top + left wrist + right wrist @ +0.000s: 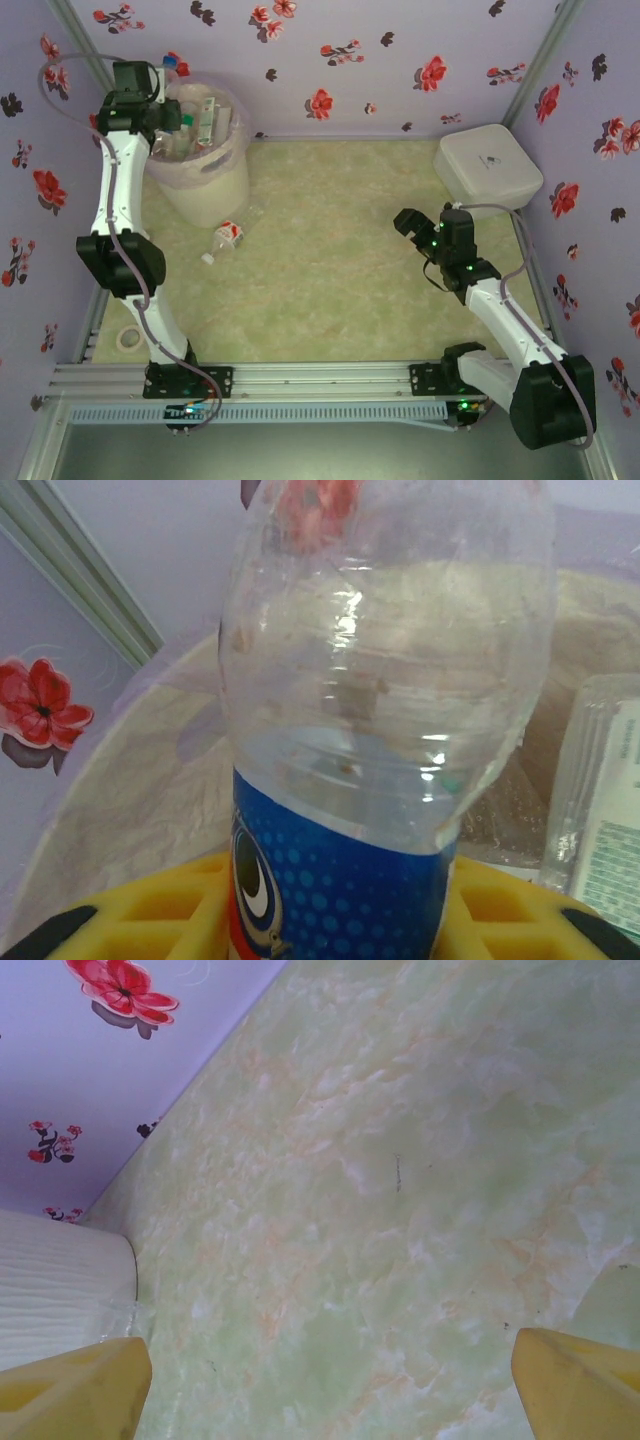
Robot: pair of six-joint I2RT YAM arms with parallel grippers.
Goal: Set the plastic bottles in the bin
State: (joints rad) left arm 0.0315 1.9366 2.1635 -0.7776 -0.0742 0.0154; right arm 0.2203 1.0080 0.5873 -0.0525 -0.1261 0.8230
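My left gripper [152, 88] hangs over the rim of the bin [205, 175], a tall white bucket lined with a pinkish bag. It is shut on a clear plastic bottle [385, 720] with a blue label. In the left wrist view the yellow fingers [150, 910] press on both sides of the label, with my left gripper [340, 915] around it. Several bottles [200, 120] lie inside the bin. One more bottle [225, 238], red-labelled, lies on the table just in front of the bin. My right gripper [413, 228] stands open at the right, over bare table [330, 1390].
A flat white lidded box [488, 165] sits at the back right corner. A roll of tape [128, 338] lies by the left arm's base. Flowered walls close in the back and both sides. The green marbled tabletop [330, 250] spreads between the arms.
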